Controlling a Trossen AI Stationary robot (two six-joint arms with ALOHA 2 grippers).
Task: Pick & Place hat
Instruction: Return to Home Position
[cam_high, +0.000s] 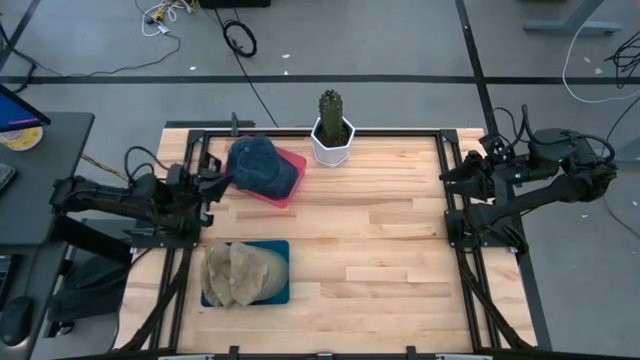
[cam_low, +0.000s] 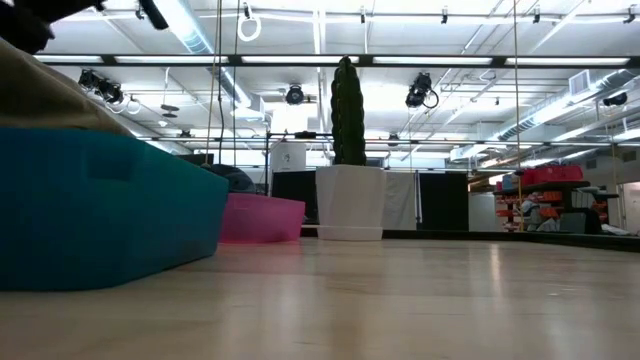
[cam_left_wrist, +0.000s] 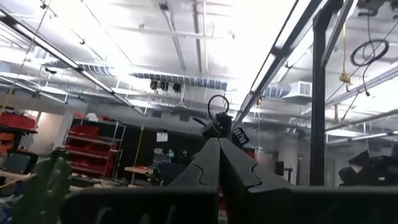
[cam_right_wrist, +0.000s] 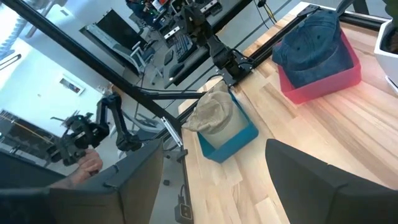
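Since all caps sit binned | blue denim cap in red plastic bin, table far-left corner; tan fabric cap in blue plastic bin, near-left corner | your left gripper pinched, right gripper spread, both empty | left gripper, beside red bin, may snag denim brim.

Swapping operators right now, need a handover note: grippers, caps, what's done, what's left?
Left gripper: shut, empty, arm folded at the left edge of the table, beside the red bin.
Right gripper: open, empty, arm at the right edge.
Blue cap heaped in the red bin; count unclear. Brown cap in the blue bin. No cap seen outside the bins.
Done: sorting looks complete.
Left: probably only parking both arms.
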